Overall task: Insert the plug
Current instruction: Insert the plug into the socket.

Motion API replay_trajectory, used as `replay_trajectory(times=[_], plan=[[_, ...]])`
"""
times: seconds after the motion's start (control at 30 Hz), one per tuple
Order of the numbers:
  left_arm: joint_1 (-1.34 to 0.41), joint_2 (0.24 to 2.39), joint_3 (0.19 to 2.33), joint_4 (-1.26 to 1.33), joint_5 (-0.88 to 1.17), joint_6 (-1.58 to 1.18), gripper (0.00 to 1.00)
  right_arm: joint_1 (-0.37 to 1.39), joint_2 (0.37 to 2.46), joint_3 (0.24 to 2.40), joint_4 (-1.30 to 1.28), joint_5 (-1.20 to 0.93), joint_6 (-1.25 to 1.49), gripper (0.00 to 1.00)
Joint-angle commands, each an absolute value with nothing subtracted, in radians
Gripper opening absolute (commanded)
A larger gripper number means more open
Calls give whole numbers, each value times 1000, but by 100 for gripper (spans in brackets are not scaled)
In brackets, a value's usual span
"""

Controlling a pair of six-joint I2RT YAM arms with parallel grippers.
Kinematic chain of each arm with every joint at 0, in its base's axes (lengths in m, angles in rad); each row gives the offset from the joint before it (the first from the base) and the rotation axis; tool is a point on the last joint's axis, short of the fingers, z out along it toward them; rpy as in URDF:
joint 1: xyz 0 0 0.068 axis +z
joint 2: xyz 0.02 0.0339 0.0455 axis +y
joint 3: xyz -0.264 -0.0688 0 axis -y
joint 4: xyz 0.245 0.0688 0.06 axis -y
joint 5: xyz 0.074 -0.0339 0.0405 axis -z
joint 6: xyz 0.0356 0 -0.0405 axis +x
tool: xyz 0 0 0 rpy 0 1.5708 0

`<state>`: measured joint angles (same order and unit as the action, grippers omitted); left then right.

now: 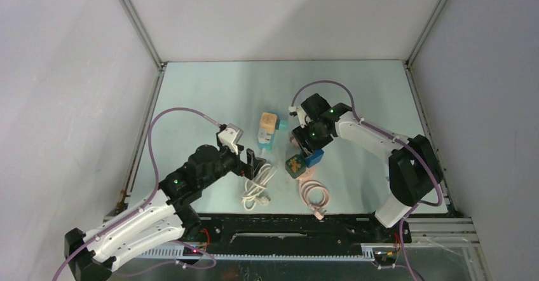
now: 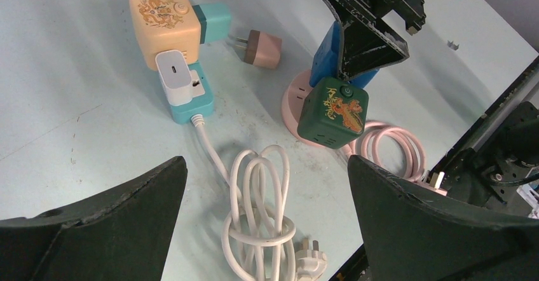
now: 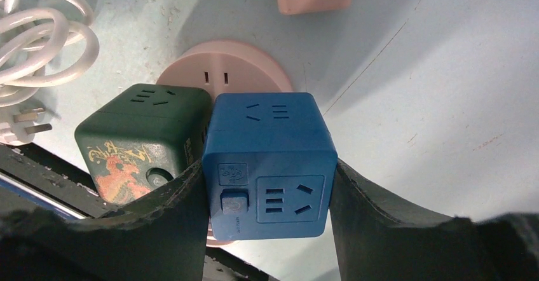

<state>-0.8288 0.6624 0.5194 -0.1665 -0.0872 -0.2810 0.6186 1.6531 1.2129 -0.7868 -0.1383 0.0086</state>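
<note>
My right claw (image 3: 270, 195) is clamped on the blue cube socket (image 3: 270, 154), one finger pressed to each side. I count one cube in my grip and two more on the desk (image 1: 210, 103), three in all. The blue one hangs tilted over the round pink base (image 3: 222, 65), right up against the green cube (image 3: 143, 141), which sits on that same base. From the left wrist view its lower end reaches the base, but I cannot tell if its prongs are seated.

My left claw (image 2: 265, 161) hovers wide open with nothing between the fingers, high above the white cable (image 2: 260, 192). That is one of two coiled cables. It is knotted in loops and ends in a white plug (image 2: 311, 265) near the desk's front edge. The second coil, the pink cable (image 2: 388, 144), lies in front of the green cube.

The third cube, the peach cube (image 2: 164, 17), sits at the far end of the teal strip (image 2: 191, 106), with a teal block (image 2: 213, 20) at its side. There is one white charger (image 2: 178, 74) on that strip. One small pink adapter (image 2: 262, 47) lies on its side between the strip and the pink base, two prongs showing.
</note>
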Motion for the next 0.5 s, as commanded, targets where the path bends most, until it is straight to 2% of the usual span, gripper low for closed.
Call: replay_trajectory(times=[0.0,0.47], plan=[[-819,668,515,-133,-101,-289,100,650,1704,1177,-826,-71,-22,0],[-815,664,519,-131,-102,-290,100,722,1765,1128,-791,-21,-5,0]])
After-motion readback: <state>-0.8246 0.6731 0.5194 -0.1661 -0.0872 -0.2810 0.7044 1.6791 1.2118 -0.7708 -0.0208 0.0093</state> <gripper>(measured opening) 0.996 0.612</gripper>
